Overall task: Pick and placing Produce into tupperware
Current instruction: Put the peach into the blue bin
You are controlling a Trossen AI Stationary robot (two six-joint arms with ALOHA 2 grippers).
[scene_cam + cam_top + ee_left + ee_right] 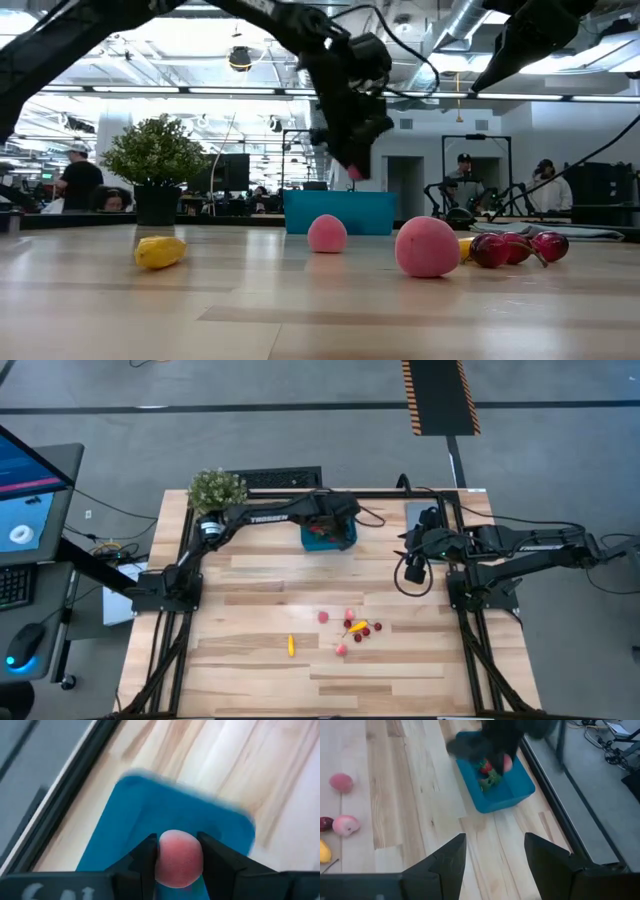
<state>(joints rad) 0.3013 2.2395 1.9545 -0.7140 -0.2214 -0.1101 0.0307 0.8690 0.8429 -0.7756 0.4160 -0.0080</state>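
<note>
The teal-blue tupperware (329, 538) stands on its base near the table's far edge, with a red and green piece (487, 772) inside it. My left gripper (179, 847) hovers above it, shut on a pink piece (179, 859). More produce lies at the table's middle: pink pieces (323, 617), dark red cherries (366, 631) and yellow pieces (291, 645). My right gripper (495, 847) is open, raised above the table's right side and touching nothing. My left gripper pinches the round pink piece (172, 851) between its two fingers (148, 854), one on each side. In the low view the fingers point down and the piece (353, 172) hangs lifted clear, above the tupperware (340, 211).
A bushy green potted plant (216, 489) stands at the far left corner. A grey flat plate (423, 516) lies near the far right corner under the right arm. Bare wood stretches along the near edge. People sit and stand in the room behind the table.
</note>
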